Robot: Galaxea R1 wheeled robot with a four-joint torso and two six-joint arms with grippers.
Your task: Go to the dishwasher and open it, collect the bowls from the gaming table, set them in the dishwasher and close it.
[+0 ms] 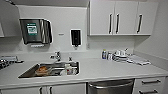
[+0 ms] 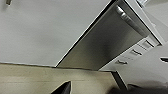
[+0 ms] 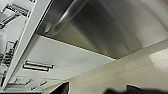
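The dishwasher (image 1: 111, 87) sits under the white counter (image 1: 105, 68), just right of the sink, and I stand close in front of it. Its brushed steel door is closed, with the bar handle (image 1: 110, 84) across the top. The left wrist view shows the steel front (image 2: 107, 42) and the handle (image 2: 130, 20) from above. My left gripper (image 2: 100, 90) hangs high above the floor, apart from the door. The right wrist view has the handle (image 3: 67, 15) large and close, and my right gripper (image 3: 97, 90) is below it. The bowls and the gaming table are out of view.
A steel sink (image 1: 27, 72) holds several dishes in front of a faucet (image 1: 58, 55). Bottles and cups (image 1: 110, 55) stand at the back right of the counter. White drawers (image 1: 150, 85) flank the dishwasher on the right and a white cabinet door (image 2: 37, 30) on the left. Upper cabinets (image 1: 120, 17) hang above.
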